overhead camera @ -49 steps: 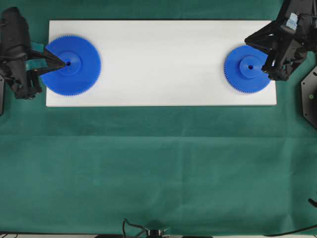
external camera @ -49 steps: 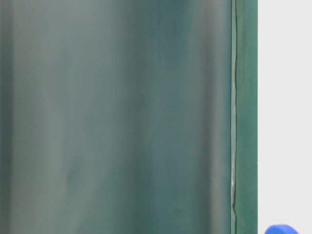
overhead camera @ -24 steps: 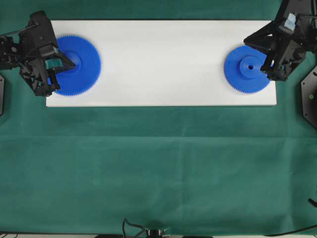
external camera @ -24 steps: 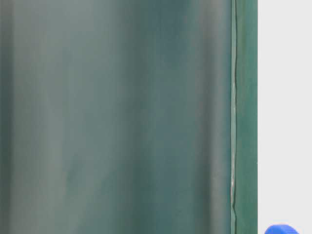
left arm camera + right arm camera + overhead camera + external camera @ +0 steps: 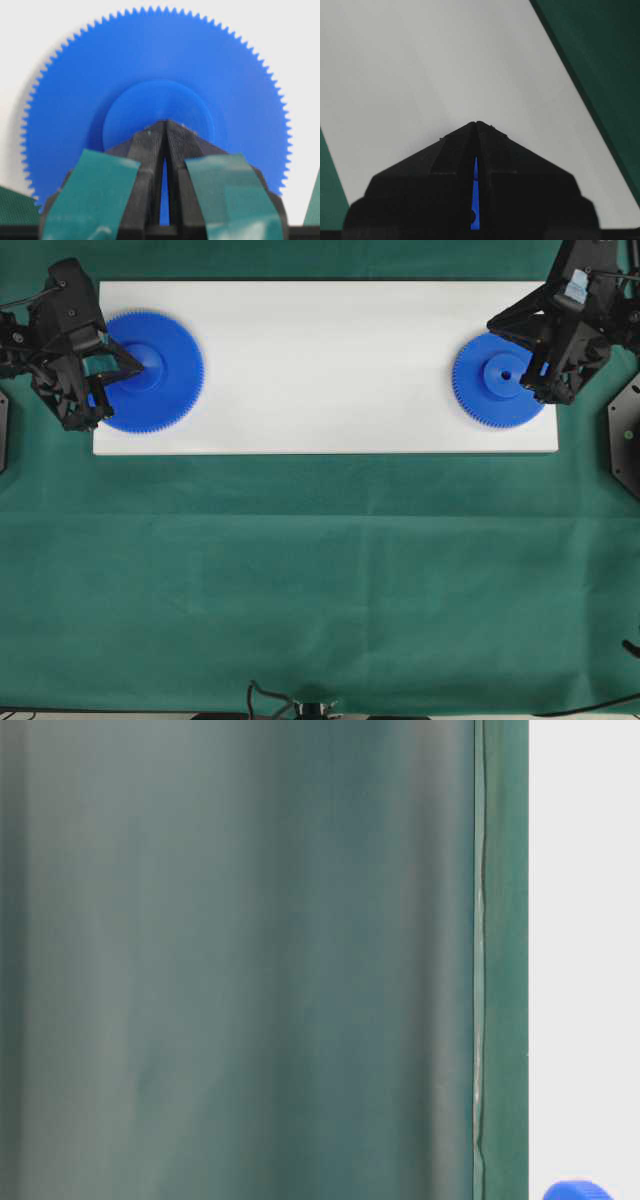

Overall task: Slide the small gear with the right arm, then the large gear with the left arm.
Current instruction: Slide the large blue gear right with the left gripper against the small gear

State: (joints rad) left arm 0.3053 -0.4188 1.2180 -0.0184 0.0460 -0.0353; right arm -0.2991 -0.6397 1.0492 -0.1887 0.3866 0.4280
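A: Fingers pressed together on my left gripper (image 5: 165,124), tip over the large gear (image 5: 150,371) hub at the white board's (image 5: 320,360) left end.

B: Right gripper (image 5: 545,358) likewise closed (empty), angled above the small gear (image 5: 497,380), right end.

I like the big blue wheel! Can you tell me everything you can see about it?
The large gear is a flat blue disc, plastic by its look, with tiny teeth all round and a raised round hub in the middle. It lies flat at the left end of the white board. The left gripper, shut to a point and taped teal, sits over its hub.
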